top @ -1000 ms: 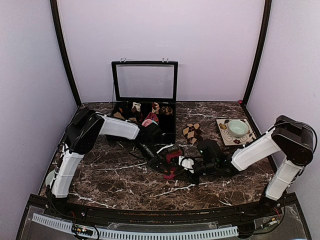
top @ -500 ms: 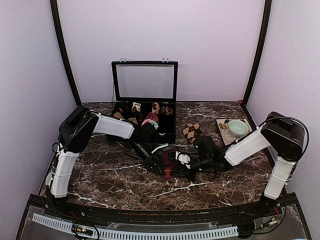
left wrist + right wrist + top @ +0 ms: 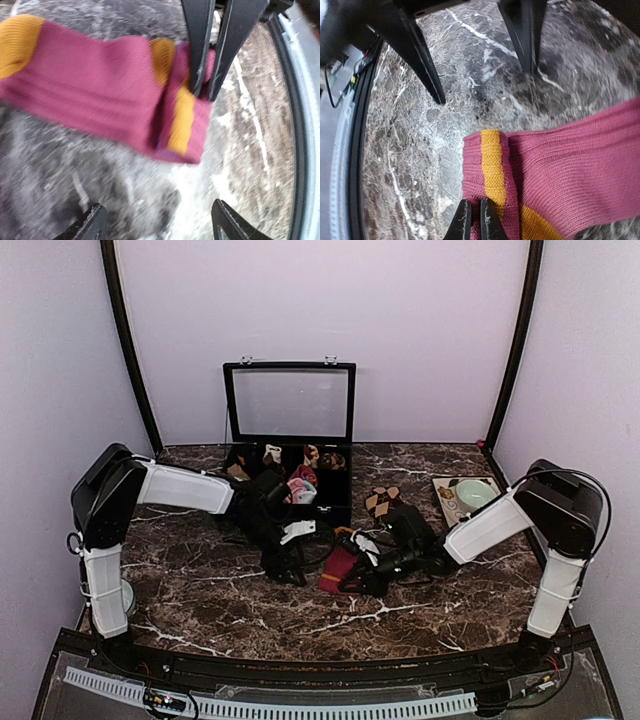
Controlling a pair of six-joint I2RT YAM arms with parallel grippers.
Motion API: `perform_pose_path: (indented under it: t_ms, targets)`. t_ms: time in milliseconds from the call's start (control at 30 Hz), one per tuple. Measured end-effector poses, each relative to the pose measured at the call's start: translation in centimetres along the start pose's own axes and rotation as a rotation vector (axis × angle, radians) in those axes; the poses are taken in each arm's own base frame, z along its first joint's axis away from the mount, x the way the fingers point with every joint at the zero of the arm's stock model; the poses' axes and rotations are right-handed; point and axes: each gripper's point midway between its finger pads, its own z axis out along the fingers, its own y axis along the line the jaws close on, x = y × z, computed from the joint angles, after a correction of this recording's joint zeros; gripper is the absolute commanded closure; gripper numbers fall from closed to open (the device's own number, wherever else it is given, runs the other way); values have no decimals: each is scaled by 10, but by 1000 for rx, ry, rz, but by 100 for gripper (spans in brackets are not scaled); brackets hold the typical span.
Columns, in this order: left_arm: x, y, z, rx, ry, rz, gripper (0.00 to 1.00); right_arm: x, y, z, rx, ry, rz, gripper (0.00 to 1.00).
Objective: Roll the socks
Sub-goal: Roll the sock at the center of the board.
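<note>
Top external view is showing both arms meeting over the middle of the marble surface point(image 3: 200, 590). Left fingers point(image 3: 94, 225) are standing spread wide, gripping nothing, just short of the magenta sock point(image 3: 100, 95). Sock is lying flat between the two sets of fingers, with its orange-banded end folded over. Right fingers point(image 3: 465, 222) are pinching shut on that folded end. Brown diamond sock point(image 3: 384, 504) is lying beyond the right fingers, apart from them. Patterned plate point(image 3: 447, 508) carrying a green bowl point(image 3: 476, 494) is sitting further right.
</note>
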Motion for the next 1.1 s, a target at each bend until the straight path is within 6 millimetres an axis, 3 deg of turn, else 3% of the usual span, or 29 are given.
perform_pose_path:
  t_ms: [167, 300, 533, 633, 1100]
  targets:
    - [-13, 5, -18, -99, -32, 98, 25, 9, 6, -4, -25, -6, 212, 100]
    - [-27, -12, -30, -109, -85, 225, 28, 15, 14, -7, -71, -20, 386, 100]
    - [-38, -61, 5, -31, -63, 459, 29, 18, 20, -6, -142, -1, 610, 100]
    - [-40, -73, 21, -23, -43, 527, 32, 18, 22, -5, -158, 7, 662, 100]
    - [-35, -41, 48, -110, 28, 604, 42, 19, 19, -7, -183, -7, 737, 100]
